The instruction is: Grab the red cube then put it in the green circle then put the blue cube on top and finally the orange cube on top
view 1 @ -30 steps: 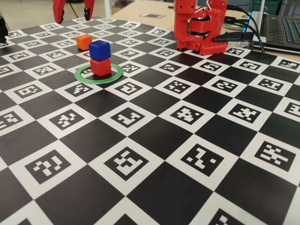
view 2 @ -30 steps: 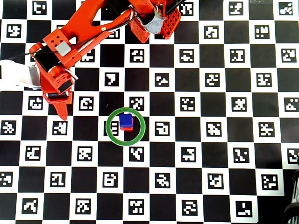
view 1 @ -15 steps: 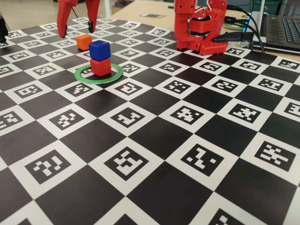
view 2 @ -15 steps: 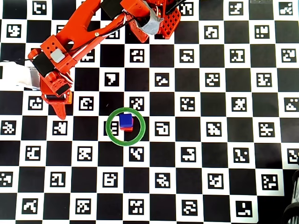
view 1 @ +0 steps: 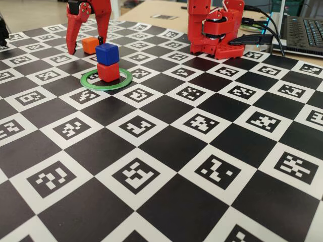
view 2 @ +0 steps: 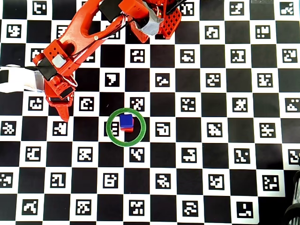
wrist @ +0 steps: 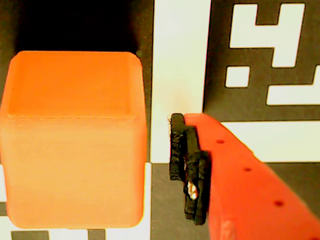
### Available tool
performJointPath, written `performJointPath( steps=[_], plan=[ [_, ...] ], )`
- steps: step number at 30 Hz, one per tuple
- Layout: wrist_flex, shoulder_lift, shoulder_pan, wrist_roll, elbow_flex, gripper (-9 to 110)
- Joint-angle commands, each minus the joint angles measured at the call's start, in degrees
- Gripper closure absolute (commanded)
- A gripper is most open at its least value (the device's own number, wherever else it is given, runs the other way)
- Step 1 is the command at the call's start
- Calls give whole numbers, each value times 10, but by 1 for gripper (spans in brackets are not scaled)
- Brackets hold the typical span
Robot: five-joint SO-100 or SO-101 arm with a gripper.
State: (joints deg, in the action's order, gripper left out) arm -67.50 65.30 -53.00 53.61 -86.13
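The blue cube (view 1: 107, 53) sits on the red cube (view 1: 108, 72) inside the green circle (view 1: 122, 80). The orange cube (view 1: 90, 45) stands on the board just behind them. My gripper (view 1: 86, 47) is open and reaches down around the orange cube, one finger on each side. In the wrist view the orange cube (wrist: 72, 140) fills the left, and one black-padded finger (wrist: 186, 165) stands to its right with a gap between them. The overhead view shows the blue cube (view 2: 126, 121) in the green circle (view 2: 110, 127), and my gripper (view 2: 61, 108) hides the orange cube.
The arm's red base (view 1: 214, 30) stands at the back of the checkered marker board (view 1: 166, 151). A laptop (view 1: 303, 30) and cables lie at the back right edge.
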Motion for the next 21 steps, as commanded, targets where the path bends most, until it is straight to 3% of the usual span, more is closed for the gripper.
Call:
performJointPath(
  steps=[1, 21],
  plan=[
    [8, 17, -9, 2, 12, 56],
    [14, 10, -8, 36, 17, 56]
  ],
)
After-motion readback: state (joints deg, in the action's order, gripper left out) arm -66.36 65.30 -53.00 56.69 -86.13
